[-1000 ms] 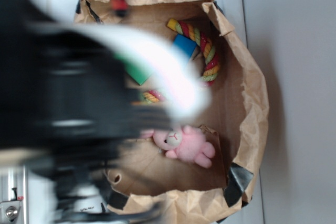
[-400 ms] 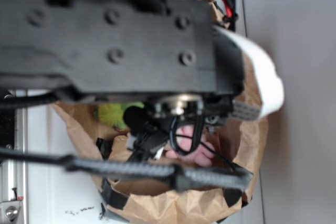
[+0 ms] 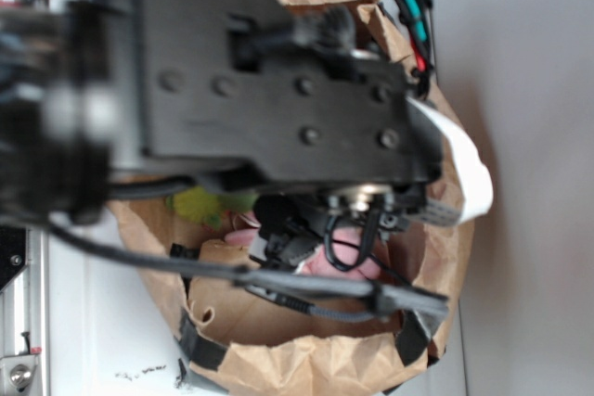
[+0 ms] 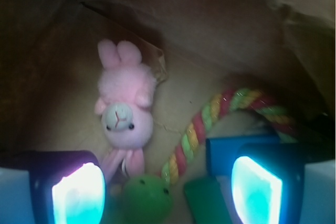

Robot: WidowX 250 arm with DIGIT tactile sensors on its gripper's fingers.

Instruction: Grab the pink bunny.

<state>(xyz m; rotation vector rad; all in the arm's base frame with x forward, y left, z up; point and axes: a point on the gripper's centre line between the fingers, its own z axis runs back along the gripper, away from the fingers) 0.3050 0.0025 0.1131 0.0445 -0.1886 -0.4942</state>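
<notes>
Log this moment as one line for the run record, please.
stage: approach | gripper: open, empty, over bag floor | pink bunny: lying free, ahead of fingers, nearer the left one | nearby: rope toy, green ball | grasp: not yet

The pink bunny [image 4: 125,111] is showing soft, fluffy plush, matt all over. Around it, the bag [image 4: 210,30] is looking like creased brown paper, rough and dull, with dark glossy tape [image 3: 415,333] at its rim toward 5 o'clock. The rope [image 4: 202,124] is looking like twisted cotton cord. The gripper [image 4: 167,190] pads are glowing smooth and translucent, like plastic. The arm plate [image 3: 269,81] is appearing as matt black plastic or metal.
</notes>
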